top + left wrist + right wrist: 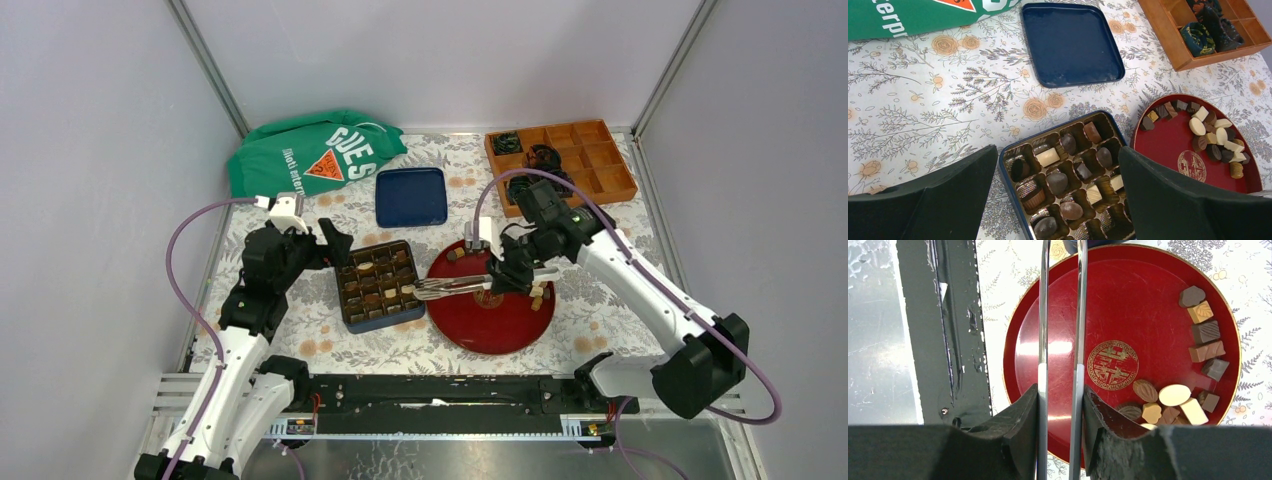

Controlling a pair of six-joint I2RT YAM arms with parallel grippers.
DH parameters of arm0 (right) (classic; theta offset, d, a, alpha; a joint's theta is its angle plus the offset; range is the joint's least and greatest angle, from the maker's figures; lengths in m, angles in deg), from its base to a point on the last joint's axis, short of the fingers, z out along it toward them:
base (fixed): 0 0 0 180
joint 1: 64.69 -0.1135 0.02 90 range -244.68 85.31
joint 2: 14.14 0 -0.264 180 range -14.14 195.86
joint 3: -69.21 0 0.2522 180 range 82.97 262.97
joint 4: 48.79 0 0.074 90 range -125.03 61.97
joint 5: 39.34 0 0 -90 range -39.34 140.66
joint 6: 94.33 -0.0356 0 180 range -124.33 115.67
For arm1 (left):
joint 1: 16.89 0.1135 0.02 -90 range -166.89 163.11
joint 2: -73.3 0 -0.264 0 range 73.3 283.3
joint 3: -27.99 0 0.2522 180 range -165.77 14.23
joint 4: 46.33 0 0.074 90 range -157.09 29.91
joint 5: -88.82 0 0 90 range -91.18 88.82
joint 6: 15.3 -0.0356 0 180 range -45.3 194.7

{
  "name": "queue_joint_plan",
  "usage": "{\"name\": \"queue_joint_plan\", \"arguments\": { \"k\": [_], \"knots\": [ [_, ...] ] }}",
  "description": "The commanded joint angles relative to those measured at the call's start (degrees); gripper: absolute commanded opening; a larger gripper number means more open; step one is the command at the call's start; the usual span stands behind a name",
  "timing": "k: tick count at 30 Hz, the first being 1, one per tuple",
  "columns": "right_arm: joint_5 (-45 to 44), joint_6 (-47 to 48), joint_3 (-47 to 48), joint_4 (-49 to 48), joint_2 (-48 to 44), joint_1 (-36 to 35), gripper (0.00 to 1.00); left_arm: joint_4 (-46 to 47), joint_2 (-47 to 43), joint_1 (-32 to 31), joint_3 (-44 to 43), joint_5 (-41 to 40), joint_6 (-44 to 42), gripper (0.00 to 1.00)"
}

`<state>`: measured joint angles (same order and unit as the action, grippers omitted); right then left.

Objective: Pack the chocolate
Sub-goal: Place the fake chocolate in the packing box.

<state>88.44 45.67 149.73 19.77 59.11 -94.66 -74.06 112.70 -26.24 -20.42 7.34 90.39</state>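
Observation:
Chocolate pieces, dark, brown and cream, lie along the far and right rim of the red plate. More chocolate sits in the cups of the blue-rimmed box, left of the plate. My right gripper is above the plate, shut on a pair of metal tongs that point left toward the box. In the right wrist view both tong arms run between the fingers, and their tips are out of frame. My left gripper hangs wide open over the box, holding nothing.
A dark blue lid lies behind the box. A green bag sits at the back left, and an orange compartment tray with dark rolled-up cloth items at the back right. White walls close in on three sides.

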Motion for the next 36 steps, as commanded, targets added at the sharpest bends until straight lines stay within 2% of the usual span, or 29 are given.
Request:
{"name": "queue_joint_plan", "arguments": {
  "k": [1, 9, 24, 36],
  "knots": [
    [-2.01, 1.28, 4.46, 0.54, 2.46, -2.74, 0.04, 0.53, -0.02, 0.05, -1.73, -0.54, -0.74, 0.99],
    [-6.11, -0.96, 7.70, -0.55, 8.32, -6.87, 0.08, 0.46, -0.08, 0.03, -1.78, -0.45, -0.74, 0.99],
    [-8.51, -4.09, 8.82, -2.72, 11.51, -8.48, 0.13, 0.52, -0.07, 0.03, -1.82, -0.45, -0.75, 0.99],
    [-8.86, -4.98, 8.72, -2.95, 11.74, -8.75, 0.37, 0.40, -0.06, 0.03, -1.82, -0.61, -0.75, 0.99]
  ]
}}
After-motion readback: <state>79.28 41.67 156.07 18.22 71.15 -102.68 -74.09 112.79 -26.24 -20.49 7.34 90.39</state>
